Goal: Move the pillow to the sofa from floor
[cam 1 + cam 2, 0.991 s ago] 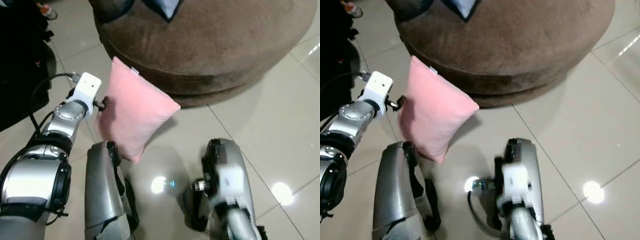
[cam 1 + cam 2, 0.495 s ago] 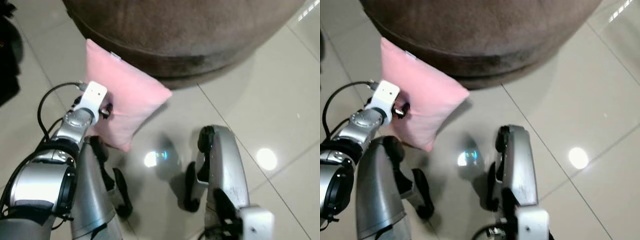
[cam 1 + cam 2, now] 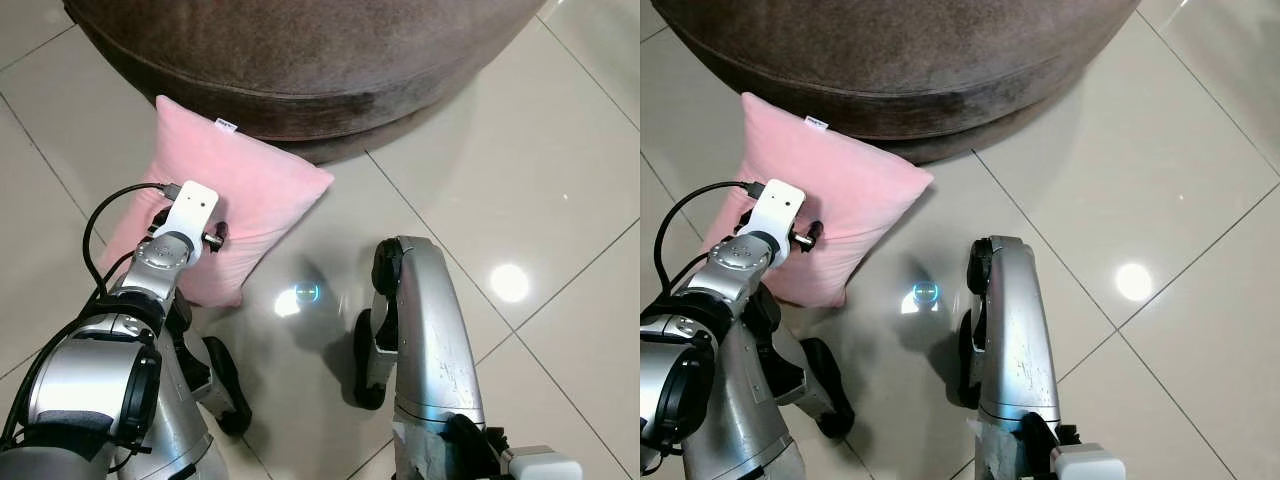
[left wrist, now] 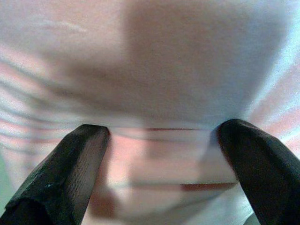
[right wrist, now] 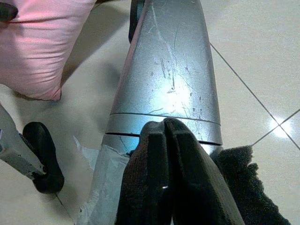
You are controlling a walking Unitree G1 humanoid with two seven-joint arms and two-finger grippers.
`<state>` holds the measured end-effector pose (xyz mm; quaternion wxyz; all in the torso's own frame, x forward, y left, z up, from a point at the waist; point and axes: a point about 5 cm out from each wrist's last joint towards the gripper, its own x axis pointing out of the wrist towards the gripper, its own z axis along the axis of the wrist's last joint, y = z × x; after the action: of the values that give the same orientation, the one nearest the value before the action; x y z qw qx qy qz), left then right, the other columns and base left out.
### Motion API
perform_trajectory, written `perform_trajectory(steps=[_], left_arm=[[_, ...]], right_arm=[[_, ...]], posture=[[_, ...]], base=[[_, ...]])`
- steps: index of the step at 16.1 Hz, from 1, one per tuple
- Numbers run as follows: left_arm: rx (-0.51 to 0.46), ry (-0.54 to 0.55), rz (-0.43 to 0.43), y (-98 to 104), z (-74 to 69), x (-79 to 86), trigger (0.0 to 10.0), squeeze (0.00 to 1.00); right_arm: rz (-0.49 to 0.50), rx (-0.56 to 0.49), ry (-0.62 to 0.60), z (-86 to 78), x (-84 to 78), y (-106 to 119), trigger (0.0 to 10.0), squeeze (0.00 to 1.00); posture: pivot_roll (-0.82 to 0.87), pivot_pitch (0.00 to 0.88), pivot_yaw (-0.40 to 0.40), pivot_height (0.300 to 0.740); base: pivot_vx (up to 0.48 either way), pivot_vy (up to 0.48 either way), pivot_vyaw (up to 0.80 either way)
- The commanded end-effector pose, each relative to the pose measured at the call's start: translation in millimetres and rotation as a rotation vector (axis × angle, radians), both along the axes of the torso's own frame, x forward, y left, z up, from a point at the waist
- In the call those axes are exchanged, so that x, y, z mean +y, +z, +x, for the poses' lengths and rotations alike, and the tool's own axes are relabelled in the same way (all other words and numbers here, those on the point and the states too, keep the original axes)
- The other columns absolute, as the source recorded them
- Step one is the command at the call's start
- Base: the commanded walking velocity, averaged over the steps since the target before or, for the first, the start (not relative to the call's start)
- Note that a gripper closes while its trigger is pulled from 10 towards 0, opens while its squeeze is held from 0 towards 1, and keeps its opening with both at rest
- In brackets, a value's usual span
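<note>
— Lower now than a second ago, is it?

— The left claw is. The pillow (image 3: 215, 215) was already down on the floor, and the left claw (image 4: 159, 164) has come down to it. The camera has also tipped, so less of the sofa (image 3: 300, 60) shows.

— What is the pillow like?

— Soft pink fabric, plump and roughly square, with a small white tag at its upper edge. Its bottom corner is on the floor (image 3: 540, 170); its top edge is close against the sofa's base. One corner points to the robot's right, and the long axis runs diagonally from that corner towards the robot's left.

— And the claws?

— In the left wrist view, the two black fingers (image 4: 61, 173) stand apart against the pink cloth, so the left claw is not yet gripping the pillow. The right claw (image 5: 164, 136) hangs by the robot's silver leg, its fingers pressed together on nothing.

— The room?

— Glossy pale tiles with thin grout lines and bright lamp reflections. The sofa is round, brown and velvety.
</note>
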<state>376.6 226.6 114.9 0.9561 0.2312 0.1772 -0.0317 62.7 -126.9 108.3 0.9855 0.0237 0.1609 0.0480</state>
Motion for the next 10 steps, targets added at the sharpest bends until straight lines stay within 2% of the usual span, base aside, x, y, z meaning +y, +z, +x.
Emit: perform_trajectory(steps=[1, 7, 9, 10], left_arm=[[0.103, 0.016, -0.030, -26.7, -14.0, 1.2, 10.0, 1.00], [0.098, 0.026, -0.072, -24.5, -13.3, 3.0, 10.0, 1.00], [0.094, 0.020, -0.085, -23.8, -12.9, 2.4, 0.0, 1.00], [0.094, 0.020, -0.083, -23.8, -12.9, 2.3, 0.0, 1.00]], right_arm=[[-0.074, 0.240, -0.043, -23.8, -10.5, -30.7, 10.0, 0.00], [-0.074, 0.239, -0.022, -18.9, -9.3, -34.1, 10.0, 0.00], [-0.070, 0.236, -0.021, -16.8, -8.1, -35.3, 10.0, 0.00], [-0.069, 0.235, -0.019, -16.3, -7.3, -35.4, 10.0, 0.00]], posture=[[-0.58, 0.751, -0.058, 0.443], [-0.56, 0.735, -0.055, 0.443], [-0.56, 0.730, -0.052, 0.443], [-0.56, 0.728, -0.051, 0.443]], base=[[0.000, 0.000, 0.00], [0.000, 0.000, 0.00], [0.000, 0.000, 0.00], [0.000, 0.000, 0.00]])
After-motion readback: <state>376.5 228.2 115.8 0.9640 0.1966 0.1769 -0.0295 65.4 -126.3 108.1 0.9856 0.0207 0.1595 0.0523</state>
